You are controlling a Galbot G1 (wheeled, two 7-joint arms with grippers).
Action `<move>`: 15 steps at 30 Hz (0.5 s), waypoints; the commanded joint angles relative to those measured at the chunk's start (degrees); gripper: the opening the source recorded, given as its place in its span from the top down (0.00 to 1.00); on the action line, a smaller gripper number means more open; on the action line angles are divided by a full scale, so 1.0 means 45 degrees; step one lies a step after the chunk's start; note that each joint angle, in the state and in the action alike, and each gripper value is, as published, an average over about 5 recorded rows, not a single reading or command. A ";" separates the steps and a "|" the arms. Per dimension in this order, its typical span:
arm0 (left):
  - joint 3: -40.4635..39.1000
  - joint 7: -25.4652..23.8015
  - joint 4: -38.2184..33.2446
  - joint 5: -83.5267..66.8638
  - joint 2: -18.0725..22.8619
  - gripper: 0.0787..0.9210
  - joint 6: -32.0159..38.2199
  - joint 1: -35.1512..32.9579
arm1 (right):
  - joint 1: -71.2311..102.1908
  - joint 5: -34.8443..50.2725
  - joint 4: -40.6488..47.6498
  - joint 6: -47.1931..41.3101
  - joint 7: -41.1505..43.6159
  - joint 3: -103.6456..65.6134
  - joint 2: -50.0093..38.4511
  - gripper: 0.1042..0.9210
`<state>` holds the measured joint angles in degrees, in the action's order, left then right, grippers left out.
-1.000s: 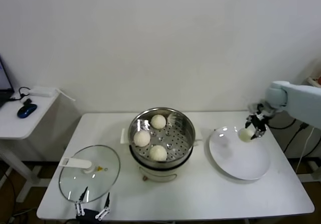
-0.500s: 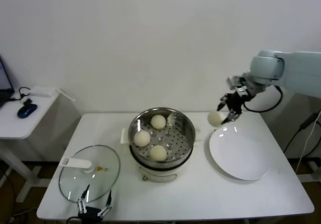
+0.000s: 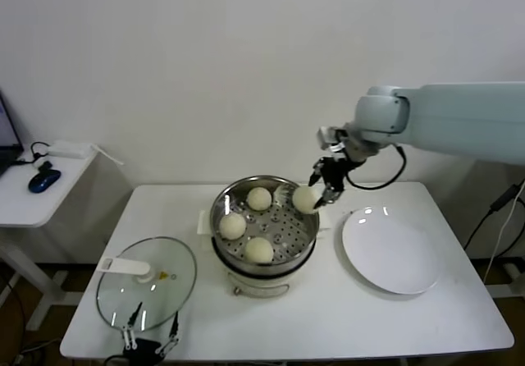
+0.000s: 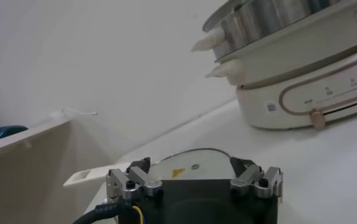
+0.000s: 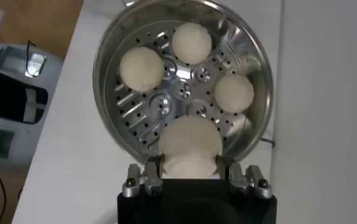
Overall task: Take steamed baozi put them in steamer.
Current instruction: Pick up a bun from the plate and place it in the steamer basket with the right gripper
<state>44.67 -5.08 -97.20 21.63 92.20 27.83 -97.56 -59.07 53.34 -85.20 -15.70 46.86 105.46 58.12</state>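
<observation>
The steel steamer (image 3: 289, 195) on its white base stands mid-table and holds three off-white baozi (image 3: 259, 199), (image 3: 232, 226), (image 3: 259, 249). My right gripper (image 3: 321, 192) is shut on a fourth baozi (image 3: 306, 199) and holds it above the steamer's right rim. In the right wrist view the held baozi (image 5: 189, 145) sits between the fingers (image 5: 153, 173) over the perforated tray (image 5: 166, 109), with three baozi (image 5: 191, 42) below. My left gripper (image 3: 150, 336) is open and parked at the table's front edge, near the lid.
An empty white plate (image 3: 392, 251) lies right of the steamer. A glass lid (image 3: 148, 282) with a white handle lies at the front left; it also shows in the left wrist view (image 4: 184, 165). A side table (image 3: 33, 189) with a blue mouse stands far left.
My right gripper has carried the baozi left from over the plate to above the steamer's right rim. The left arm has not moved.
</observation>
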 commanded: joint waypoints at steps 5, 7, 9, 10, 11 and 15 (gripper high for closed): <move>0.0121 0.0011 0.0035 -0.0019 -0.0129 0.12 0.0024 -0.0119 | 0.3219 -0.0724 0.1872 -0.0358 -0.0398 -0.1143 0.1428 0.40; 0.0143 0.0016 0.0068 -0.0015 -0.0142 0.12 0.0042 -0.0146 | 0.3425 -0.0932 0.2048 -0.0335 -0.0396 -0.1165 0.1424 0.40; 0.0164 0.0023 0.0097 -0.0016 -0.0149 0.12 0.0052 -0.0162 | 0.3531 -0.1085 0.2092 -0.0315 -0.0385 -0.1140 0.1358 0.40; 0.0171 0.0027 0.0110 -0.0016 -0.0148 0.12 0.0055 -0.0164 | 0.3545 -0.1146 0.2076 -0.0306 -0.0375 -0.1110 0.1314 0.40; 0.0174 0.0029 0.0120 -0.0016 -0.0142 0.12 0.0057 -0.0160 | 0.3554 -0.1192 0.2055 -0.0292 -0.0367 -0.1070 0.1270 0.40; 0.0149 0.0033 0.0133 0.0000 -0.0107 0.12 0.0072 -0.0161 | 0.3659 -0.1321 0.2089 -0.0249 -0.0360 -0.1030 0.1160 0.40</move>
<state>45.38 -4.94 -96.71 21.58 91.85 28.08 -98.20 -47.39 49.92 -78.72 -16.58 45.65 101.73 62.43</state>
